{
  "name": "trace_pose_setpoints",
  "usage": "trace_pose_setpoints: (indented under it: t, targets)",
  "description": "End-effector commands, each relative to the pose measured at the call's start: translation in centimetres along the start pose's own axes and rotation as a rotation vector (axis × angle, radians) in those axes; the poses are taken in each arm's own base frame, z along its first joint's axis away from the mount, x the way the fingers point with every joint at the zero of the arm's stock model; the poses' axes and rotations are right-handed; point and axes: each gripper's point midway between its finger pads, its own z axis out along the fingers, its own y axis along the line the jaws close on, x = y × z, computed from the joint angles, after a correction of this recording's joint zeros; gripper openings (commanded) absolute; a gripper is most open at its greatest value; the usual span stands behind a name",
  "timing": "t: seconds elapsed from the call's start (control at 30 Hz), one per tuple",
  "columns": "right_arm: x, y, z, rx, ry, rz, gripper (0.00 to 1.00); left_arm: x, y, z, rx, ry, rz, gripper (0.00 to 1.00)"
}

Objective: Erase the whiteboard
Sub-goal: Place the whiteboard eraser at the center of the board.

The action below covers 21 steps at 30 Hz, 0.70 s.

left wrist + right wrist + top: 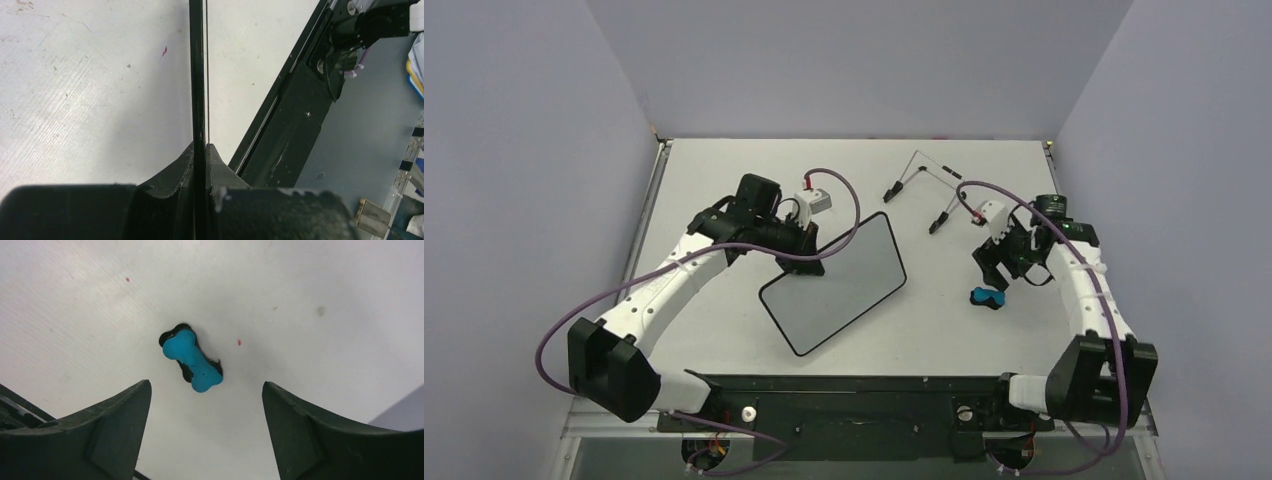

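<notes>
The whiteboard point(834, 285), white with a thin black rim and rounded corners, is held tilted above the table's middle; its face shows grey, with no writing visible. My left gripper point(804, 256) is shut on its upper left edge. In the left wrist view the board's rim point(198, 75) runs edge-on between my closed fingers. A small blue bone-shaped eraser point(988, 297) lies on the table to the right. My right gripper point(999, 268) is open just above it. In the right wrist view the eraser point(192, 360) lies ahead of my spread fingers point(125, 410), apart from them.
A thin wire easel stand point(924, 185) lies at the back of the table. A small grey camera with a red cable plug is mounted on the left arm. The black base bar point(854, 395) runs along the near edge. Grey walls stand on both sides.
</notes>
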Motion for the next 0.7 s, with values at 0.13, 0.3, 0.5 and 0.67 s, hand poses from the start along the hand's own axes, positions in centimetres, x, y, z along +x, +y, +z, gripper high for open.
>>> trace_pose_setpoints:
  t: [0.13, 0.3, 0.5, 0.67]
  targets:
    - [-13.9, 6.9, -11.7, -0.094, -0.737, -0.429, 1.0, -2.4, -2.3, 0.6, 0.083, 0.035, 0.186, 0.0]
    - [-15.6, 12.3, -10.9, -0.316, -0.631, -0.576, 0.94, -1.0, -5.2, 1.5, 0.145, 0.112, 0.323, 0.0]
    - [-15.0, 14.8, -9.5, -0.389, -0.519, -0.562, 0.9, -0.8, -6.5, 1.4, 0.157, 0.115, 0.401, 0.0]
    - [-14.3, 16.3, -7.5, -0.465, -0.448, -0.513, 0.83, -0.9, -7.8, 1.9, 0.18, 0.136, 0.443, 0.0]
